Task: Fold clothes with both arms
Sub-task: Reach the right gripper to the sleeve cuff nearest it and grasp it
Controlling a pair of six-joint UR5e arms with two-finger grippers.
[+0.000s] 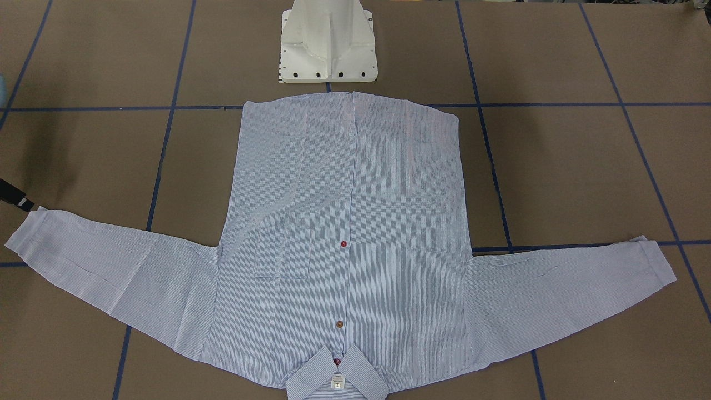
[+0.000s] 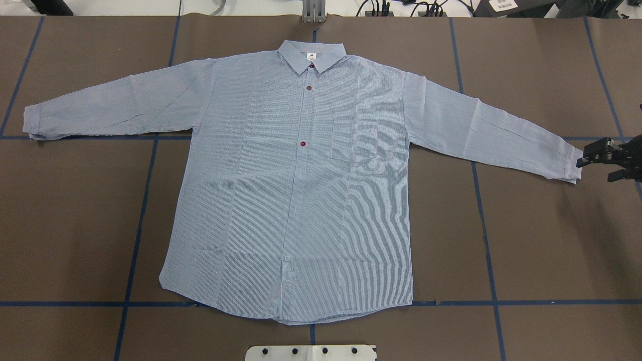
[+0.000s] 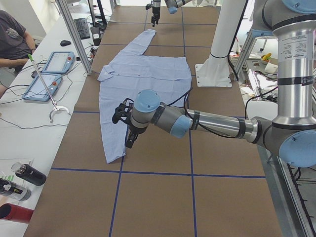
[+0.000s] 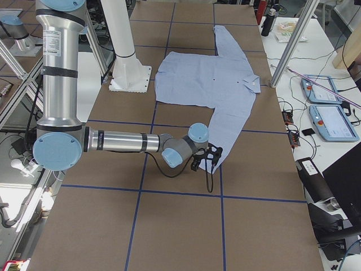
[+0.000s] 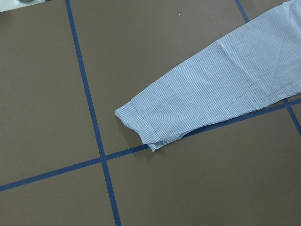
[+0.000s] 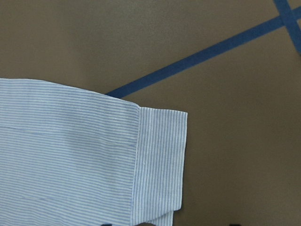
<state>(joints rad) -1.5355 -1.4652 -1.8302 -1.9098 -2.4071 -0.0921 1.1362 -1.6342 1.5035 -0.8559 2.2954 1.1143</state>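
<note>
The light blue striped shirt [image 2: 301, 190] lies flat and face up on the brown table, buttoned, collar [image 2: 312, 54] at the far side and both sleeves spread wide. My right gripper [image 2: 597, 166] hovers open just past the right sleeve's cuff [image 6: 160, 160], touching no cloth. The exterior right view shows this gripper [image 4: 210, 157] low over that cuff. My left gripper [image 3: 126, 131] hangs open over the other sleeve's end and shows only in the exterior left view. The left wrist view looks down on that cuff [image 5: 141, 125] with no fingers in frame.
The white pedestal base [image 1: 328, 44] stands just behind the shirt's hem. Blue tape lines [image 2: 145, 200] grid the table. A side table beyond the collar edge holds teach pendants [image 3: 49, 74] and bottles [image 3: 24, 175]; a person [image 3: 15, 39] sits there.
</note>
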